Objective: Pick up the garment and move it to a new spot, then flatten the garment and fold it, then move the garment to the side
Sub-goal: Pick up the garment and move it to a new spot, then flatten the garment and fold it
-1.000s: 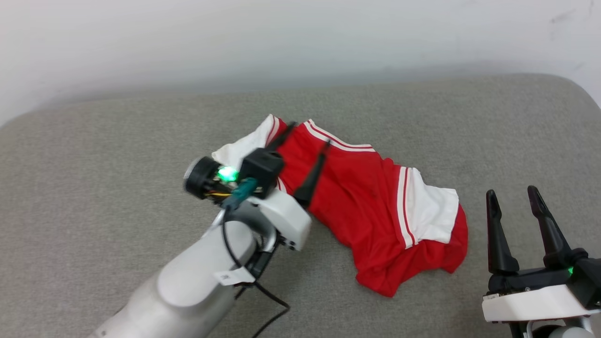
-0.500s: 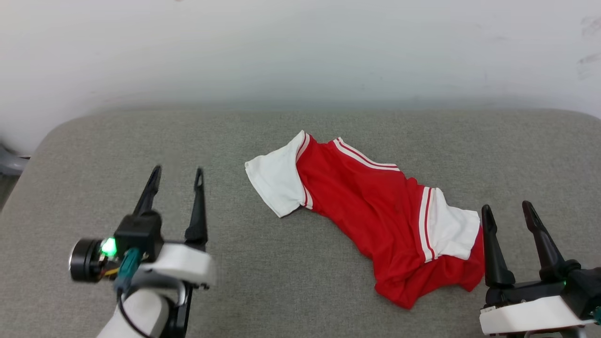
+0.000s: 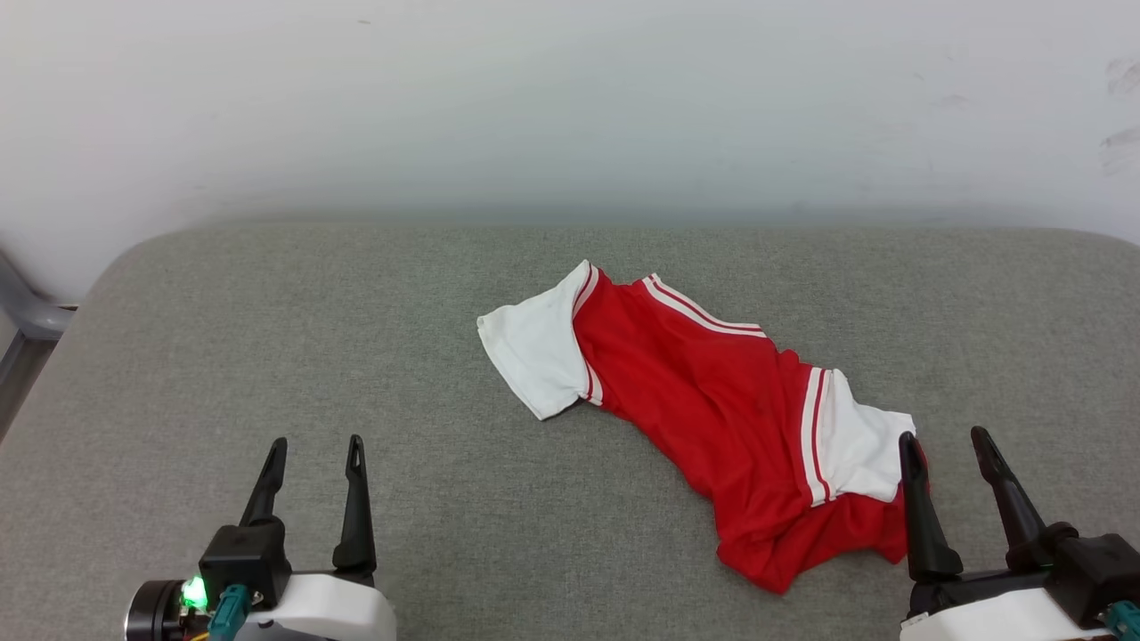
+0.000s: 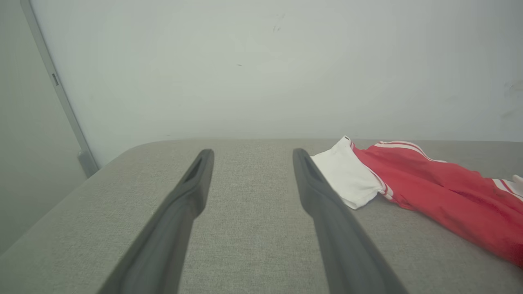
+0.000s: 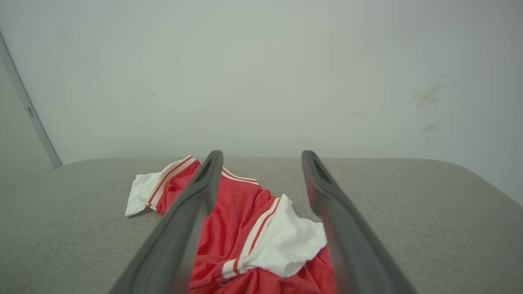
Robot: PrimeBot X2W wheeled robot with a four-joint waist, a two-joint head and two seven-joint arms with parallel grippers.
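The garment [image 3: 704, 401], a red jersey with white sleeves and striped trim, lies crumpled and narrow on the grey padded surface [image 3: 445, 312], running from centre to lower right. My left gripper [image 3: 316, 443] stands open at the lower left, well clear of the cloth. At the lower right my right gripper [image 3: 944, 436] is open too, its left finger just at the garment's white sleeve edge. In the left wrist view the garment [image 4: 429, 188] lies to the right of the left gripper [image 4: 250, 152]. The right wrist view has the garment [image 5: 241, 228] below and between the right gripper's [image 5: 262, 153] fingers.
A pale wall [image 3: 570, 107] rises straight behind the grey surface. A grey metal frame [image 3: 27, 320] shows past the surface's left edge. The surface's rounded corners lie at far left and far right.
My left arm has moved away from over the garment's upper left part and drawn back to the lower left. The camera has shifted too. The garment stays lying where it was.
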